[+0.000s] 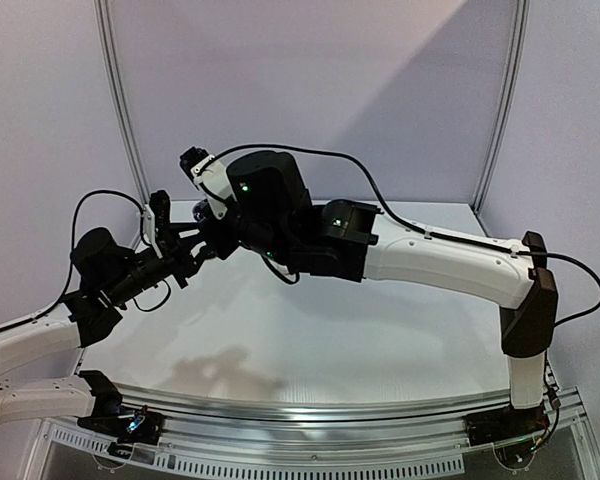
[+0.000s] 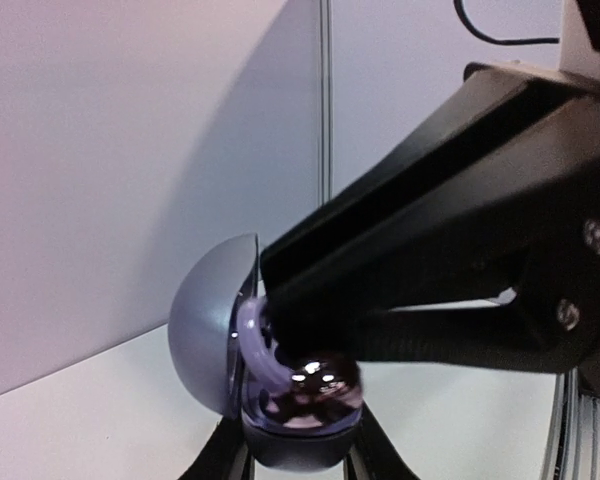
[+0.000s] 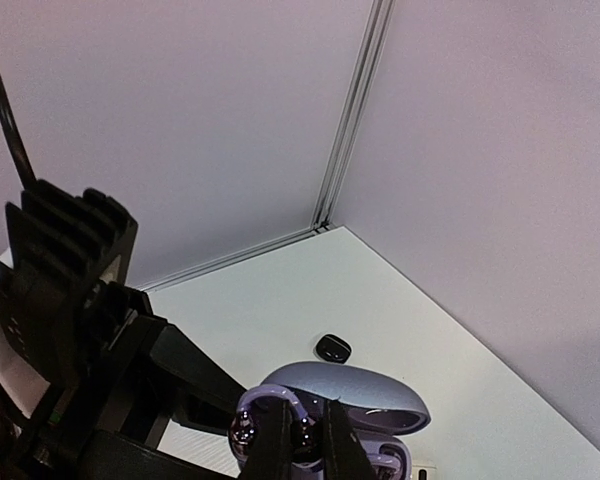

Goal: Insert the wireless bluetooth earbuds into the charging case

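Right gripper [image 3: 305, 448] fingers nearly pressed together, tips inside open silvery charging case [image 2: 205, 340], against glossy earbud [image 2: 322, 380] seated there; actual pinch unclear. Left gripper [image 2: 300, 468] clamps case base, bottom centre of left wrist view. Small black object [image 3: 332, 347] on white table [image 3: 280, 300], above case in right wrist view.

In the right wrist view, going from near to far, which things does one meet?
right tool → open charging case → small black item → metal post in the wall corner.
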`<act>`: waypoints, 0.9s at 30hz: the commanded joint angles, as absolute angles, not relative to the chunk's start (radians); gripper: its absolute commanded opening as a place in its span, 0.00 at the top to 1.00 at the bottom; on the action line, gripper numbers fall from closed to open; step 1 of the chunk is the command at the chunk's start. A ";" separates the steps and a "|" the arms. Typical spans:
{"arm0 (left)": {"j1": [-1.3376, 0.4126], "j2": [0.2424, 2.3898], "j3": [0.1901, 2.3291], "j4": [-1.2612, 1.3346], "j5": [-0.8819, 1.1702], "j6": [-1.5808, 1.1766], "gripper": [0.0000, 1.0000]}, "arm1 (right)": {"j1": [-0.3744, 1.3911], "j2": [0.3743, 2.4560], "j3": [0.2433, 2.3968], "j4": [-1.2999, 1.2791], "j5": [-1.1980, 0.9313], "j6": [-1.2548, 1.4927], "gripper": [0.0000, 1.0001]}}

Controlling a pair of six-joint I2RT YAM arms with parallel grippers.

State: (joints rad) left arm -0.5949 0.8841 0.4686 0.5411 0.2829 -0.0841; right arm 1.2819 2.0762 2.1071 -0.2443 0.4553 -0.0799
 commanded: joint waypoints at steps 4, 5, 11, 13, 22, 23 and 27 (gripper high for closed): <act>-0.609 0.882 0.484 0.572 0.290 -0.091 1.00 | 1.289 2.105 2.086 -0.247 0.507 -0.092 1.00; -0.609 0.883 0.483 0.572 0.290 -0.091 1.00 | 1.290 2.105 2.085 -0.249 0.511 -0.092 1.00; -0.609 0.883 0.480 0.584 0.284 -0.119 1.00 | 1.289 2.105 2.073 -0.253 0.535 -0.085 1.00; -0.609 0.885 0.480 0.587 0.280 -0.124 1.00 | 1.289 2.103 2.064 -0.243 0.541 -0.079 1.00; -0.609 0.885 0.482 0.578 0.290 -0.129 1.00 | 1.289 2.124 2.054 -0.164 0.601 -0.086 1.00; -0.609 0.883 0.482 0.576 0.289 -0.134 1.00 | 1.291 2.127 2.055 -0.159 0.605 -0.090 1.00; -0.609 0.882 0.483 0.574 0.275 -0.140 1.00 | 1.297 2.147 2.053 -0.153 0.623 -0.117 1.00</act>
State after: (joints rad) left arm -0.5957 0.8848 0.4686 0.5404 0.2768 -0.1287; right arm 1.2915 2.1017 2.0724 -0.1696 0.5720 -0.0887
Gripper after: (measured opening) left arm 0.289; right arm 0.082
